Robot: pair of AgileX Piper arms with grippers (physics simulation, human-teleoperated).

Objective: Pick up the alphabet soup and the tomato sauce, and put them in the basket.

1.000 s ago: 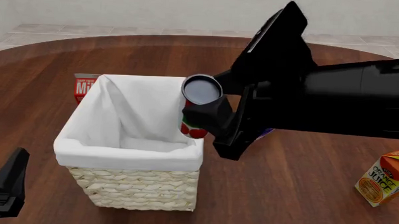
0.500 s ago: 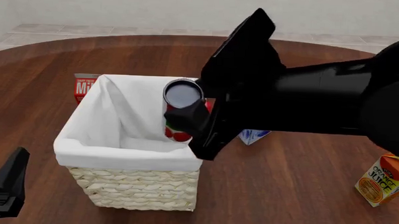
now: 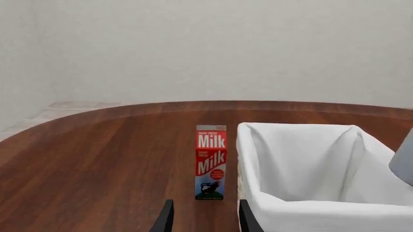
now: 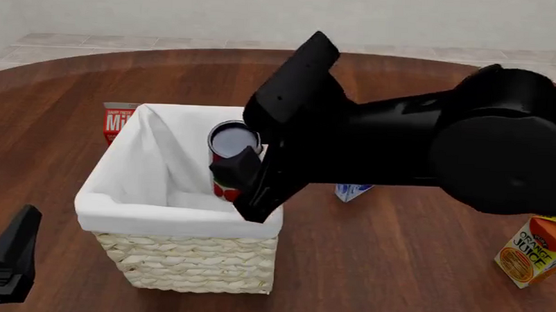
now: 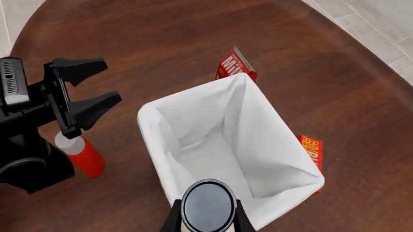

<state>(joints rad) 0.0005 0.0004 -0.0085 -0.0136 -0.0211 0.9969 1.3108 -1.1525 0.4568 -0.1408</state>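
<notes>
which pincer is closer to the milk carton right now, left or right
Left, I'd judge. The left pincer points at the milk carton across bare table. The right pincer holds the tomato sauce over the basket, beyond the carton.

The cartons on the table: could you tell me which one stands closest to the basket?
The milk carton, red with white lettering, stands right beside the basket at its far left corner. The orange juice carton stands far off on the right.

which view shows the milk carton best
Left wrist view: the milk carton stands upright, whole, label readable, beside the basket. The front view shows only a corner behind the basket; the right wrist view shows just its top.
</notes>
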